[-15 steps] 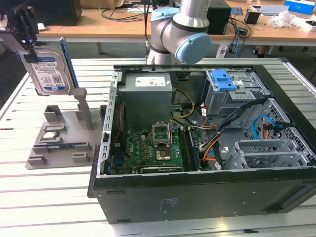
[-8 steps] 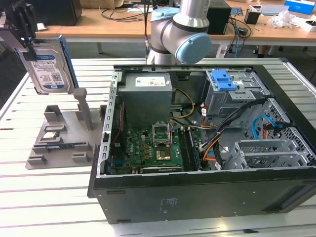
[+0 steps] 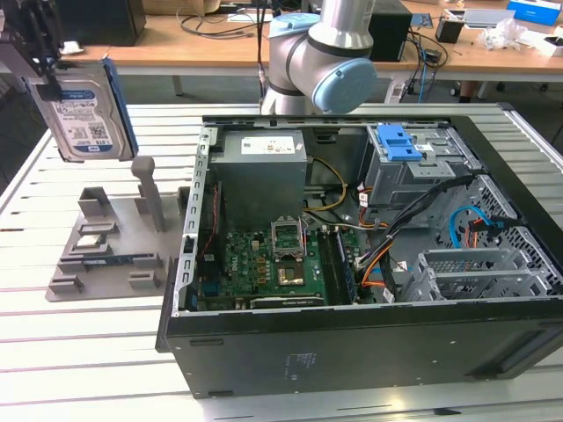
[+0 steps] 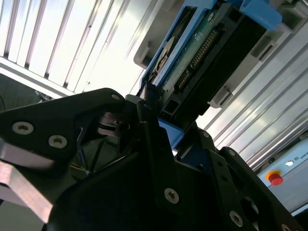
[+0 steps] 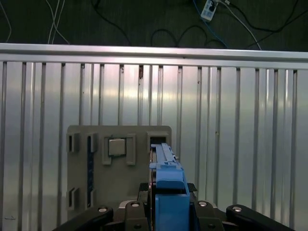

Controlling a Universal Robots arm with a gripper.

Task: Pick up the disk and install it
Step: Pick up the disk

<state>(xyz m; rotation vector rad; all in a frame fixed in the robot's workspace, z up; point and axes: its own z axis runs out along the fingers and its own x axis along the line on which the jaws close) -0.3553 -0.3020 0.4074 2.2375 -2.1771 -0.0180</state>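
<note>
Currently the disk (image 3: 85, 110) is held off the table (image 3: 53, 369), high at the exterior view's left and well apart from the open computer case (image 3: 352, 352). The gripper (image 3: 48, 77) is closed on it. In the second wrist view the fingers (image 4: 153, 134) are clamped narrow at one end of the disk (image 4: 192, 53). The hold is taken across the disk's thickness, with one finger on the label face and the other on the circuit-board face

The disk is hung upright, with its label turned to the exterior camera. In the first wrist view it is seen edge-on, and the blue rail (image 5: 167, 178) is lined up with an open slot (image 5: 159, 137) in the grey holder (image 5: 120, 192) on the table below. That slot is judged to be the disk's parking place, so the pick-up part looks done, with the disk clear of the holder and touching nothing but the gripper

Install is not done. The drive cage (image 3: 422, 171) with the blue latch (image 3: 400, 141) sits inside the case, toward the exterior view's right, far from the disk. The case is laid on its side with the panel off, probably so that the cage can be reached from above. The grey power supply (image 3: 259, 163) is mounted at the back of the case, just in front of the arm (image 3: 325, 61). It is a separate box and not to be confused with the disk
</note>
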